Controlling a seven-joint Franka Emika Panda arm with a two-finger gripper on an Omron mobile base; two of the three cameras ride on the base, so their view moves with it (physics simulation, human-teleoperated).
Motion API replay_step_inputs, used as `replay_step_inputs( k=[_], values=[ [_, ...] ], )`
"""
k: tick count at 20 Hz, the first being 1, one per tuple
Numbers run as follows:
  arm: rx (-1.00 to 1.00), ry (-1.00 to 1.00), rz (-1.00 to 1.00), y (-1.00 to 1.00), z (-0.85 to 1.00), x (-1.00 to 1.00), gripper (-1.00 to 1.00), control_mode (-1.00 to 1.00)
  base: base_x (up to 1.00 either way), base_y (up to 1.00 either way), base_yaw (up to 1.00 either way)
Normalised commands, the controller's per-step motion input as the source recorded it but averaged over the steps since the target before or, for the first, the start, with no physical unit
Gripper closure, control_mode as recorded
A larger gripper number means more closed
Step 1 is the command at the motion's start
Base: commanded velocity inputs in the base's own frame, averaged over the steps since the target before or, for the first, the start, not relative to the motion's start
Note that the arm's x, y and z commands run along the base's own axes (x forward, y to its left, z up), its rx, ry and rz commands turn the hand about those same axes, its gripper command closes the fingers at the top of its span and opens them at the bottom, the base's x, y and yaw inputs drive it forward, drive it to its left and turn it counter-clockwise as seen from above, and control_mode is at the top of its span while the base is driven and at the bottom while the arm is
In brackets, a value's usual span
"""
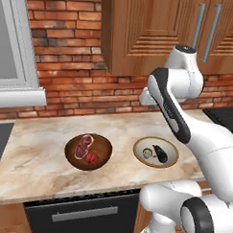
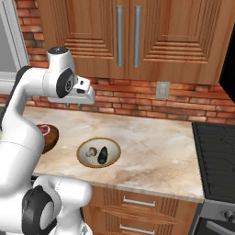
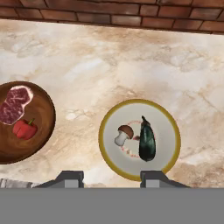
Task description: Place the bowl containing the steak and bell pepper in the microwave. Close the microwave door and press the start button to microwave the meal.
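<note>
The dark-brown wooden bowl (image 1: 88,151) stands on the marble counter with the pink steak (image 1: 83,146) and the small red bell pepper (image 1: 91,157) inside it. In the hand view the bowl (image 3: 41,131) lies at the left edge, holding the steak (image 3: 15,105) and the pepper (image 3: 25,129). My gripper (image 3: 111,178) hangs open high above the counter, over the cream dish and to the right of the bowl, with nothing between its fingers. From the right base view the gripper (image 2: 73,105) is near the brick wall. A plain black box corner (image 2: 228,69), apparently the microwave, shows above the stove; its door cannot be made out.
A shallow cream dish (image 1: 155,152) with a mushroom and a dark eggplant sits right of the bowl. The black stove (image 2: 215,156) lies at the counter's right end. Wooden cabinets (image 2: 128,32) hang above, and the brick wall (image 1: 67,87) backs the counter.
</note>
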Motion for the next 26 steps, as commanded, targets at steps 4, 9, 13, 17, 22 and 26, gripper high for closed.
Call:
replay_step_inputs(
  k=[4,9,13,17,22,26],
  values=[
    [0.0,0.0,0.0,0.0,-0.17,-0.03,-1.0,-1.0,0.0,0.0,0.0],
    [0.0,0.0,0.0,0.08,-0.27,-0.18,-1.0,-1.0,0.0,0.0,0.0],
    [0.0,-0.07,0.0,0.39,-0.52,-0.37,-1.0,-1.0,0.0,0.0,0.0],
    [0.03,-0.06,0.0,0.46,-0.43,-0.24,-1.0,-1.0,0.0,0.0,0.0],
    [0.07,0.0,0.0,0.5,-0.29,-0.2,-1.0,-1.0,0.0,0.0,0.0],
    [0.13,0.0,0.0,0.37,-0.22,0.0,-1.0,-1.0,0.0,0.0,0.0]
  ],
)
